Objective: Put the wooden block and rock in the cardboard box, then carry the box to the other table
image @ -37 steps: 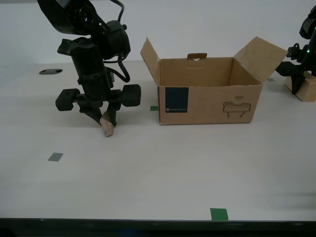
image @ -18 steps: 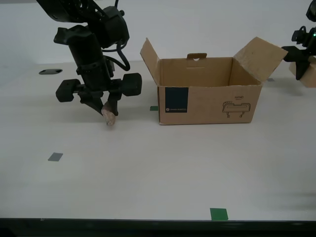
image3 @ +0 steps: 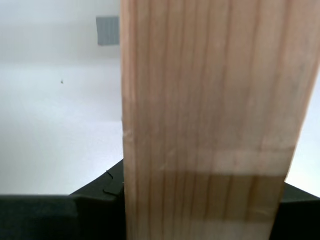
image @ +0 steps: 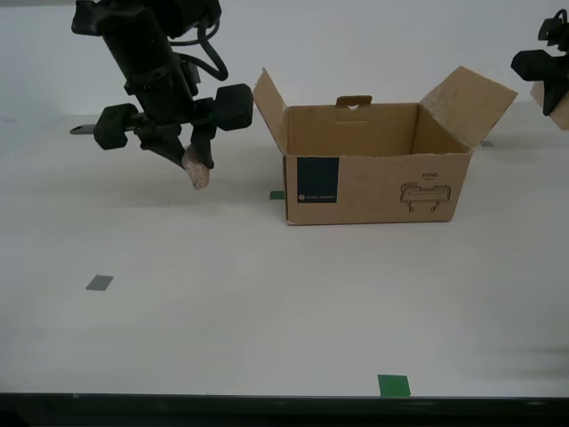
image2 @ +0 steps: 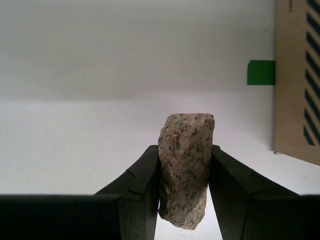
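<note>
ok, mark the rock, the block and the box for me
rock (image2: pixel 186 167): second wrist view, middle of its speckled face between the hand's fingers.
block (image3: pixel 210 120): first wrist view, centre of its wood-grain face.
box (image: pixel 378 182): exterior view, middle of the front wall, between label and drawing.

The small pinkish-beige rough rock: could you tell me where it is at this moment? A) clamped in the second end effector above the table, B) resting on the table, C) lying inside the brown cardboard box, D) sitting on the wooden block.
A: the small pinkish-beige rough rock sits pinched between the fingers of my second end effector, hanging clear of the tabletop, off the exterior view's left of the brown cardboard box.
</note>
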